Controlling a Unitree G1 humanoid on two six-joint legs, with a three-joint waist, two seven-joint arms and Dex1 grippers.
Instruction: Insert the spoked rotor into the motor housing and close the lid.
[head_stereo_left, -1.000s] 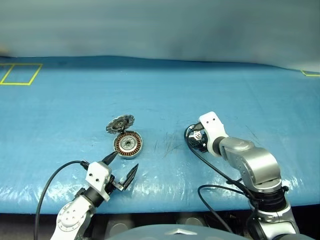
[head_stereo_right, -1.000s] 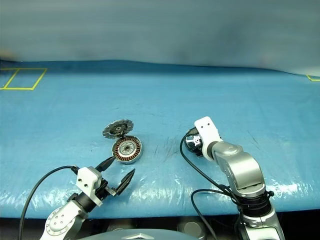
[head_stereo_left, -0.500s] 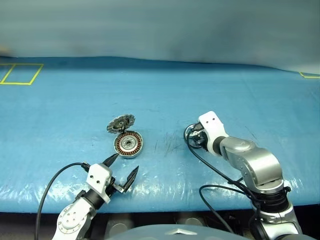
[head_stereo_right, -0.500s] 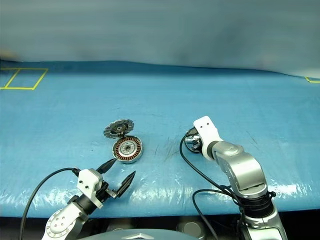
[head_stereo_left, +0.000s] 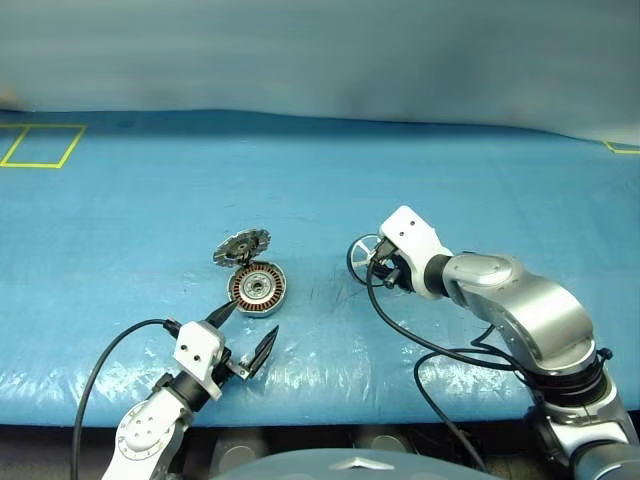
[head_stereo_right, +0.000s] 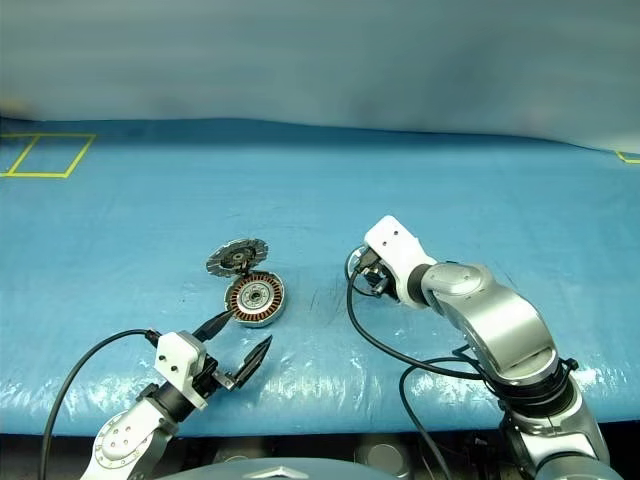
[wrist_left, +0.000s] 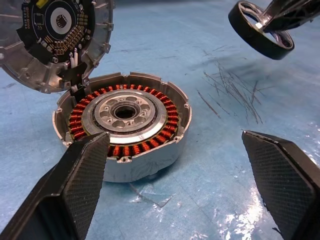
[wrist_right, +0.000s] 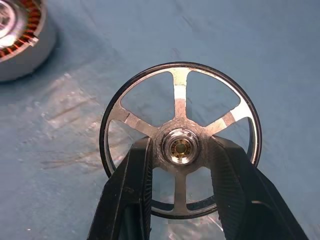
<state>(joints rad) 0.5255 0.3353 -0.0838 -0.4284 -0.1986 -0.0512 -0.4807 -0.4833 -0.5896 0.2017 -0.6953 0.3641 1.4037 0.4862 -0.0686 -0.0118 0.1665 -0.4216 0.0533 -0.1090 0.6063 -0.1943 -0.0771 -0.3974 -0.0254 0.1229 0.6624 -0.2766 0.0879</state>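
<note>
1. The right end effector (wrist_right: 179, 200) pinches the central hub of the spoked rotor (wrist_right: 180, 140), a dark thin-rimmed metal wheel with silvery spokes. The wheel hangs clear of the blue-covered bench (head_stereo_left: 320, 180), to the right of the other parts.
2. The motor housing (wrist_left: 122, 125), a shallow silvery puck ringed with copper-coloured windings, sits on the bench just ahead of the left end effector (wrist_left: 180, 185). That end effector's black fingers are spread wide to either side of the puck, touching nothing.
3. The lid (wrist_left: 47, 35), a grey disc with a toothed edge and dark centre, stands tilted at the housing's far edge, seemingly joined by short wires.
4. Risk: the grip is only on the small hub, so the rotor could pivot or slip while carried.
5. Risk: lowered tilted or off-centre, the rim may catch on the windings or housing wall and jam.
6. Risk: the housing is unheld, so a push could slide it or tug the lid's wires.
</note>
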